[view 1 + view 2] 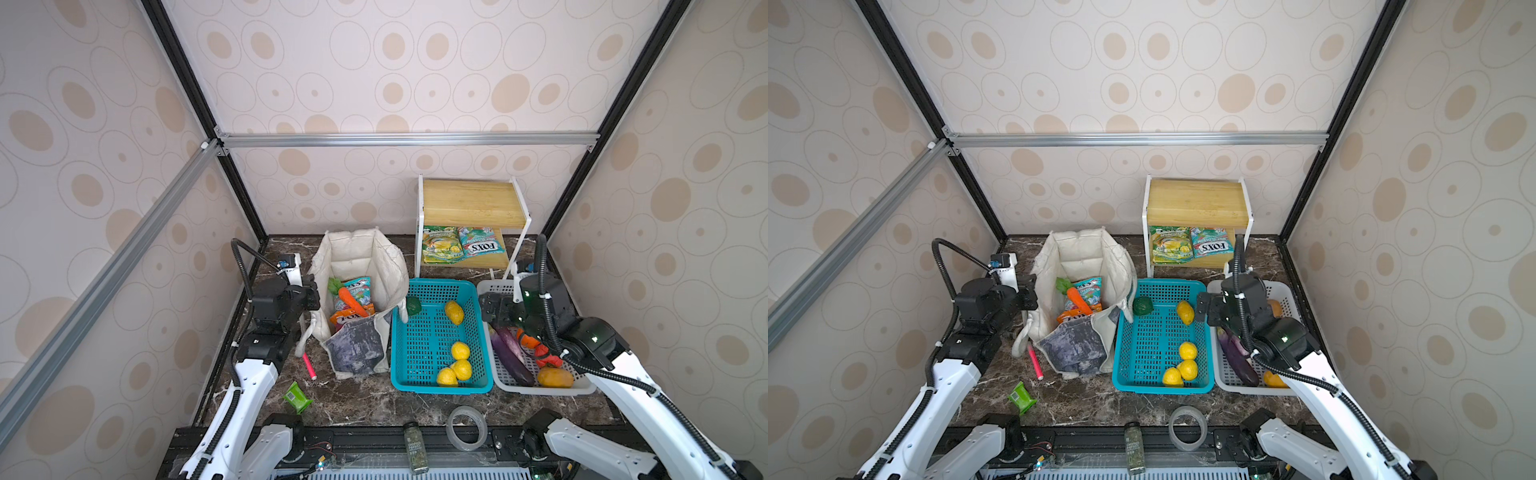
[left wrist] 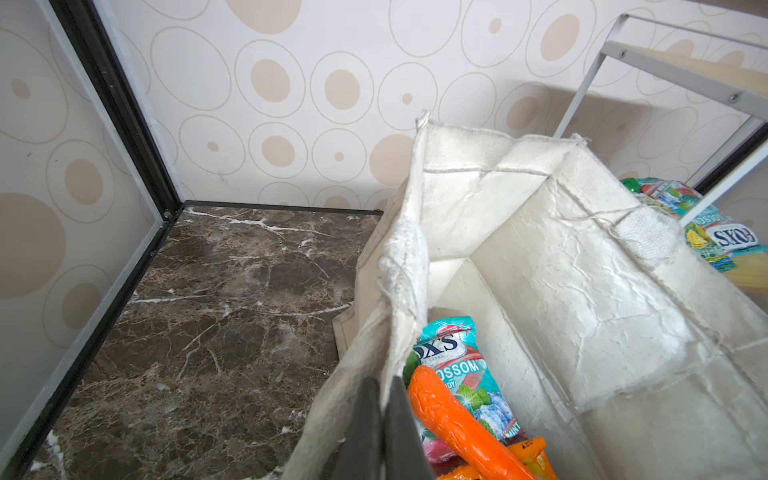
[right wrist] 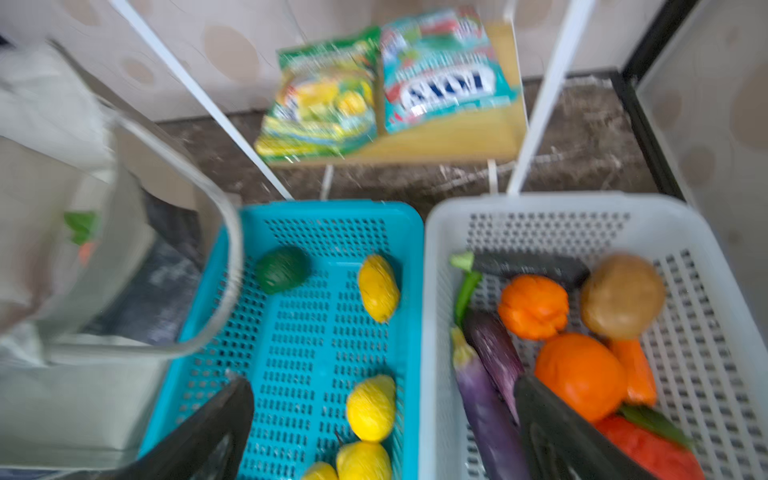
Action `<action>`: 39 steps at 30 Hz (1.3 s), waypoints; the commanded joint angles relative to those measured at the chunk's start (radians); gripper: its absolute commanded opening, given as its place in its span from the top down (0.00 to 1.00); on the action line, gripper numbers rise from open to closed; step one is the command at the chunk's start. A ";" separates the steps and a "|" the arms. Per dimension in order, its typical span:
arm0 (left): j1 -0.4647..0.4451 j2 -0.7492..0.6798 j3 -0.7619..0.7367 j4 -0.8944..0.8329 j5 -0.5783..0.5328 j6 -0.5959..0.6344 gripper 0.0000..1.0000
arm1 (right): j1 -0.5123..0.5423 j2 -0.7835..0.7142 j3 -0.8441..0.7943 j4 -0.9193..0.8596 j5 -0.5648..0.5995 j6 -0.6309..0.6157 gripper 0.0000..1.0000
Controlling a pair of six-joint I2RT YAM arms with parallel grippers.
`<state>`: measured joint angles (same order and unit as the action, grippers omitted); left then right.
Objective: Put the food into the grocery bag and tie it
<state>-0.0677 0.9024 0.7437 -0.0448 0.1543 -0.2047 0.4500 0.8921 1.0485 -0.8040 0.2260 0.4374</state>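
The off-white grocery bag (image 1: 361,257) (image 1: 1084,257) stands open at the back left. Inside it lie an orange carrot (image 1: 352,301) (image 2: 457,419) and FOX'S packets (image 1: 353,286) (image 2: 453,353). My left gripper (image 1: 313,295) (image 2: 382,411) is shut on the bag's left rim. Two more packets (image 1: 461,249) (image 3: 386,83) lie on the shelf. Yellow lemons (image 1: 460,350) (image 3: 370,407) and a dark green fruit (image 1: 413,305) sit in the teal basket (image 1: 440,386). Purple eggplants (image 1: 513,353) (image 3: 486,374) and orange pieces (image 3: 577,374) fill the white basket (image 1: 544,390). My right gripper (image 1: 488,309) (image 3: 382,384) hangs open over both baskets, empty.
A wooden shelf rack (image 1: 471,203) stands at the back. A pink marker (image 1: 308,365) and a green wrapper (image 1: 297,397) lie in front of the bag. A clear tape roll (image 1: 466,428) and a spice jar (image 1: 415,446) sit at the front edge.
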 commanded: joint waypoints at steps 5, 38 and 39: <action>0.006 -0.010 0.011 0.028 0.012 0.007 1.00 | -0.252 0.019 -0.147 -0.048 -0.287 -0.013 0.04; 0.005 -0.001 0.015 0.017 -0.006 0.018 1.00 | -0.382 0.229 -0.293 0.109 -0.316 -0.021 0.38; 0.006 -0.002 0.017 0.016 0.000 0.018 1.00 | -0.382 0.190 -0.305 0.131 -0.331 -0.018 0.38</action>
<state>-0.0673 0.9096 0.7437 -0.0452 0.1516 -0.2043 0.0814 1.1362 0.7712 -0.6678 -0.1345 0.4217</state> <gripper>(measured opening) 0.047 0.619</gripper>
